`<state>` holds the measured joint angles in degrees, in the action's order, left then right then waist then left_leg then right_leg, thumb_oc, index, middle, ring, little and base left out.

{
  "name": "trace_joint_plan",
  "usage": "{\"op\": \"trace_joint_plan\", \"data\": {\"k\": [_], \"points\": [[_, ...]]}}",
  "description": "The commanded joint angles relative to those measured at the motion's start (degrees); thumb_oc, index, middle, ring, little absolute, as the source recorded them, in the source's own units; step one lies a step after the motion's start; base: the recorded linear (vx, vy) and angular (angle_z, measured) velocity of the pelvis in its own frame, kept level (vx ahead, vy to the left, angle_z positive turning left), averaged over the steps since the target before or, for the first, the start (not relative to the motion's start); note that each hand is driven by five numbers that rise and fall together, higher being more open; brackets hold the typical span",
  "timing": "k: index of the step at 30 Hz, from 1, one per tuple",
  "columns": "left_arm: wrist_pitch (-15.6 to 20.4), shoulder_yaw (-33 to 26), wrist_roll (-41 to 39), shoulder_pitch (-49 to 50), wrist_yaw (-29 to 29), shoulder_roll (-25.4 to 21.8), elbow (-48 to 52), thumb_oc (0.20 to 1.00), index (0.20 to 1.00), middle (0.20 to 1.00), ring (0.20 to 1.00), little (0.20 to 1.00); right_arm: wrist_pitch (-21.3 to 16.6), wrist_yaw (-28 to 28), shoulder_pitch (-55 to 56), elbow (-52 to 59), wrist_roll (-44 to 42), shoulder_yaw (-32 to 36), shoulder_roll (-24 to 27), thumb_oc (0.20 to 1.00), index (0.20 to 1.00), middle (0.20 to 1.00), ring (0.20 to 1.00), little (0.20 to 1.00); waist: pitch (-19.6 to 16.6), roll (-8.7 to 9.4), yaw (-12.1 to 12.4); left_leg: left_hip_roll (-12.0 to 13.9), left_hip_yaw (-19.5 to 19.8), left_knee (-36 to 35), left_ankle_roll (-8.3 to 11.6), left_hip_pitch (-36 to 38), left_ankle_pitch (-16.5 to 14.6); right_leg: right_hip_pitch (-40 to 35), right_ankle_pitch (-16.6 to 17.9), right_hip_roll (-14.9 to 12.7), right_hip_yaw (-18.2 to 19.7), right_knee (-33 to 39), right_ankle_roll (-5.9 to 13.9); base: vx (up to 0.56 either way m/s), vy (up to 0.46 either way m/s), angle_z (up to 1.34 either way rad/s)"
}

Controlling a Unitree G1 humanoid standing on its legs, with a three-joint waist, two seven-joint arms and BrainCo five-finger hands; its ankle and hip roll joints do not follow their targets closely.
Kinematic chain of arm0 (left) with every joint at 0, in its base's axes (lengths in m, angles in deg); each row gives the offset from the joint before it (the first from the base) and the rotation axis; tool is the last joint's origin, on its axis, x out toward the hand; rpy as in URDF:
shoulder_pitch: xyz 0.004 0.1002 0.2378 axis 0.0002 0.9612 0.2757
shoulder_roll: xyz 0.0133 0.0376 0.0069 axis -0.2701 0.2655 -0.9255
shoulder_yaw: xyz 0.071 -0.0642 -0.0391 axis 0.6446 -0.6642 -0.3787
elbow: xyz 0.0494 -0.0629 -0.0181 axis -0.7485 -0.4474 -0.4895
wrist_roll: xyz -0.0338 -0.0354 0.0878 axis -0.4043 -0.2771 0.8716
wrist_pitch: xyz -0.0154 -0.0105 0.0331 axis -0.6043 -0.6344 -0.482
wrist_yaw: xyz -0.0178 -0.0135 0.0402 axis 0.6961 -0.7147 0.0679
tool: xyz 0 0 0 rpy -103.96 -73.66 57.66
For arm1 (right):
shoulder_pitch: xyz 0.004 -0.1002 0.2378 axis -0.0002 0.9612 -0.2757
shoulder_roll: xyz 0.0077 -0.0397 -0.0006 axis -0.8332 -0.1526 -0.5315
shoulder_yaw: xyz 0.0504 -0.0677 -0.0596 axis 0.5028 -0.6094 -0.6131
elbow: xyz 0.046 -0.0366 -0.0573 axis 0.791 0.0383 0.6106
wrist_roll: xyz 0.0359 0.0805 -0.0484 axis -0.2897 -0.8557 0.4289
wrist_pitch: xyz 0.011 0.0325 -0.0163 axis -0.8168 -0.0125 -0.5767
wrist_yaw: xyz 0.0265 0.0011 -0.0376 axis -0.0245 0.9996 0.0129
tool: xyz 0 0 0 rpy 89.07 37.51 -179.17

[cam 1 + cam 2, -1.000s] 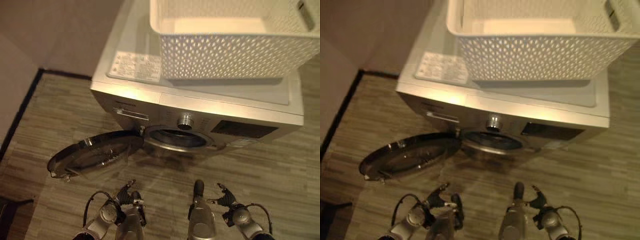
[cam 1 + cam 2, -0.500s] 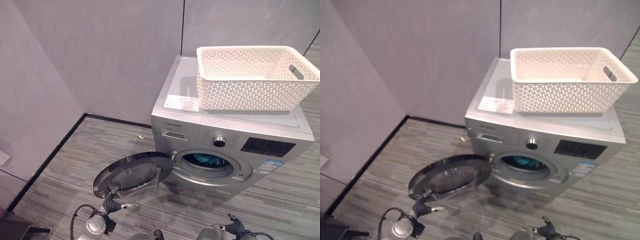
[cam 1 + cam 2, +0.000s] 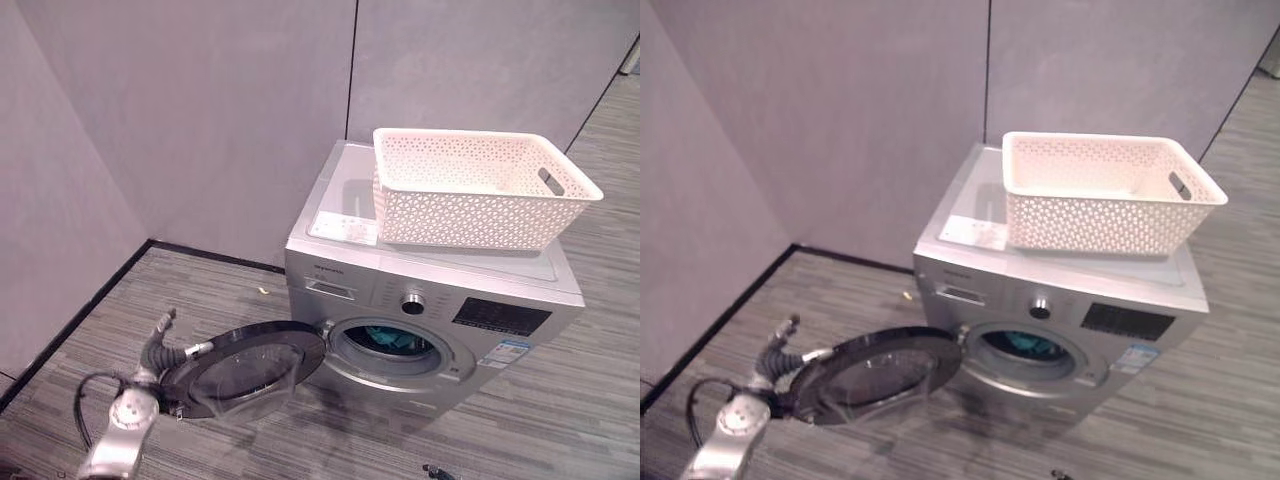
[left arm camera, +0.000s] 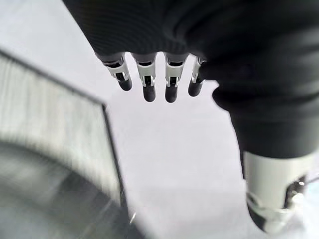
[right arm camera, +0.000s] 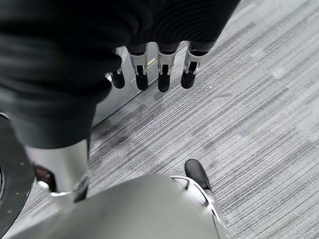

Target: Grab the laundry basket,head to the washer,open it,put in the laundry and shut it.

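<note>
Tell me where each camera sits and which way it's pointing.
Left eye view: head, looking down at washer, open door, basket; left hand beside door.
Right eye view: same scene, slightly offset.
Left wrist view: along left hand's fingers toward wall.
Right wrist view: along right hand toward floor; shares washer.

The left hand [image 4: 214,40] is covered in dark ribbed material; its silver fingers [image 4: 171,79] are dark-tipped. The right hand [image 5: 70,45] is clad alike. A silver-grey forearm [image 3: 112,450] is seen at seven o'clock.

Camera raised, pulled back; left robot hand [image 3: 165,352] now lifted beside open washer door [image 3: 245,367], fingers relaxed.
</note>
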<state>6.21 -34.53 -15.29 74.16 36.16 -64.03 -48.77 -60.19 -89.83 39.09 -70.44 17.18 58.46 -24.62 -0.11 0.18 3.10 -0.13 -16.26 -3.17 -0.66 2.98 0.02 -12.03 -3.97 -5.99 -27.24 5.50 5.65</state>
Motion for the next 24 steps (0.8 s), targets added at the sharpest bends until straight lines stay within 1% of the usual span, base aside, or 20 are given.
{"op": "trace_joint_plan", "data": {"k": [1,2,3,5,8,11,13,14,15,16,21,22,23,24], "points": [[-0.3,-0.8,2.3,-11.4,-3.0,-6.6,-9.7,1.000,1.000,1.000,1.000,1.000,-1.1,1.9,-0.3,0.4,2.5,-4.3,3.2,1.000,1.000,1.000,1.000,1.000,0.0,1.09,-1.8,3.3,-1.1,-0.7,2.60,-1.3,0.7,0.6,-0.9,-0.4,1.1,-2.1,0.84,0.00,-0.096,0.06],[-0.1,-0.4,2.2,-11.9,-3.1,-6.7,-10.2,1.000,1.000,1.000,1.000,1.000,-1.0,1.9,-0.3,0.5,2.5,-4.2,3.1,1.000,1.000,1.000,1.000,1.000,0.1,1.17,-1.7,3.3,-1.0,-0.7,2.63,-1.4,0.8,0.6,-0.9,-0.4,1.0,-2.1,0.81,0.01,-0.123,0.06],[-1.0,0.6,3.5,-14.0,-3.3,-8.2,-13.7,1.000,1.000,1.000,1.000,1.000,-1.0,2.1,0.1,1.0,2.6,-4.2,3.8,1.000,1.000,1.000,1.000,1.000,0.2,1.21,-2.2,3.5,-1.2,-0.9,2.89,-1.6,1.3,0.5,-1.2,0.0,0.9,-1.7,0.59,0.01,-0.049,0.02],[-2.2,1.9,4.9,-16.8,-3.6,-9.9,-17.0,1.000,1.000,1.000,1.000,1.000,-1.0,2.0,0.6,2.1,2.3,-3.6,4.7,1.000,1.000,1.000,1.000,1.000,0.6,1.27,-2.8,4.0,-1.4,-1.1,3.26,-2.2,1.9,0.8,-1.4,0.5,0.7,-1.7,0.31,0.00,-0.077,-0.02],[-3.3,3.4,4.4,-20.9,-3.6,-11.6,-23.6,1.000,1.000,1.000,1.000,1.000,-1.1,2.2,1.4,4.4,1.9,-3.8,6.1,1.000,1.000,1.000,1.000,1.000,1.7,1.45,-3.6,5.1,-1.4,-0.7,3.70,-3.3,2.9,1.6,-2.3,1.5,1.4,-2.1,-0.67,-0.06,-0.127,0.09],[-3.2,6.4,2.3,-28.3,-4.5,-13.0,-30.7,1.000,1.000,1.000,1.000,1.000,-1.4,2.1,-1.4,8.3,0.7,-5.2,8.8,1.000,1.000,1.000,1.000,1.000,7.0,1.68,-4.4,7.5,-0.3,2.1,4.72,-8.7,5.1,6.0,-2.9,2.8,2.6,-4.1,-2.32,-0.31,-0.174,0.16],[-3.2,8.3,1.1,-33.6,-5.3,-13.3,-32.6,1.000,1.000,1.000,1.000,1.000,-2.2,1.9,-2.9,12.7,-0.8,-5.6,11.7,1.000,1.000,1.000,1.000,1.000,10.4,1.49,-5.5,9.1,0.6,1.7,5.82,-12.6,8.1,10.1,-2.9,3.2,2.5,-4.6,-2.89,-0.40,-0.137,0.20],[-2.8,10.0,0.3,-37.4,-5.9,-13.2,-34.0,1.000,1.000,1.000,1.000,1.000,-2.4,1.7,-3.2,15.4,-1.5,-5.0,13.5,1.000,1.000,1.000,1.000,1.000,11.8,1.44,-5.9,9.9,1.6,1.3,6.58,-15.0,9.8,12.7,-2.9,3.2,2.1,-5.4,-3.25,-0.38,-0.094,0.19],[-2.6,10.8,-0.6,-39.9,-6.3,-13.3,-35.1,1.000,1.000,1.000,1.000,1.000,-2.7,1.7,-3.7,17.9,-2.4,-4.6,15.0,1.000,1.000,1.000,1.000,1.000,13.0,1.97,-5.9,10.5,3.0,1.0,7.14,-16.1,10.1,15.5,-2.6,2.6,1.9,-6.4,-3.43,-0.34,-0.093,0.34],[-2.1,11.0,-1.7,-41.3,-6.7,-13.4,-35.3,1.000,1.000,1.000,1.000,1.000,-2.9,1.7,-4.0,19.2,-2.5,-5.1,16.3,1.000,1.000,1.000,1.000,1.000,13.8,2.87,-5.8,10.5,5.7,1.5,7.17,-16.6,9.2,17.4,-2.1,2.1,1.8,-6.6,-3.51,-0.21,-0.053,0.37],[-2.1,11.2,-1.8,-41.6,-6.7,-13.4,-35.5,1.000,1.000,1.000,1.000,1.000,-2.8,1.8,-4.0,19.3,-2.6,-5.0,16.3,1.000,1.000,1.000,1.000,1.000,13.6,2.81,-5.9,10.5,5.9,1.8,7.15,-17.2,9.0,17.7,-2.2,2.1,1.6,-6.7,-3.51,-0.07,-0.033,-0.04],[-1.5,12.5,-2.9,-46.3,-7.4,-14.8,-35.0,1.000,1.000,1.000,1.000,1.000,-3.7,2.4,-2.6,22.5,-3.3,-5.5,19.0,1.000,1.000,1.000,1.000,1.000,13.8,6.11,-8.3,10.8,9.2,9.7,6.17,-15.7,2.9,23.1,0.3,1.5,2.4,-6.1,-3.33,-0.29,-0.108,-0.05],[-1.2,13.1,-3.1,-47.6,-7.7,-14.8,-35.2,1.000,1.000,1.000,1.000,1.000,-3.8,2.3,-2.1,22.5,-3.4,-5.3,19.5,1.000,1.000,1.000,1.000,1.000,13.1,6.22,-9.3,10.9,8.4,10.2,5.77,-15.0,-0.6,25.1,1.0,1.5,2.9,-6.0,-3.02,-0.35,-0.013,-0.08],[-0.4,13.6,-4.1,-49.7,-8.0,-13.7,-35.2,1.000,1.000,1.000,1.000,1.000,-3.6,1.7,-1.4,21.3,-2.8,-4.2,20.4,1.000,1.000,1.000,1.000,1.000,13.4,5.26,-10.6,10.1,7.6,7.4,5.36,-14.1,-2.1,26.1,3.4,1.1,4.0,-4.9,-1.67,-0.28,0.245,-0.07]]}}
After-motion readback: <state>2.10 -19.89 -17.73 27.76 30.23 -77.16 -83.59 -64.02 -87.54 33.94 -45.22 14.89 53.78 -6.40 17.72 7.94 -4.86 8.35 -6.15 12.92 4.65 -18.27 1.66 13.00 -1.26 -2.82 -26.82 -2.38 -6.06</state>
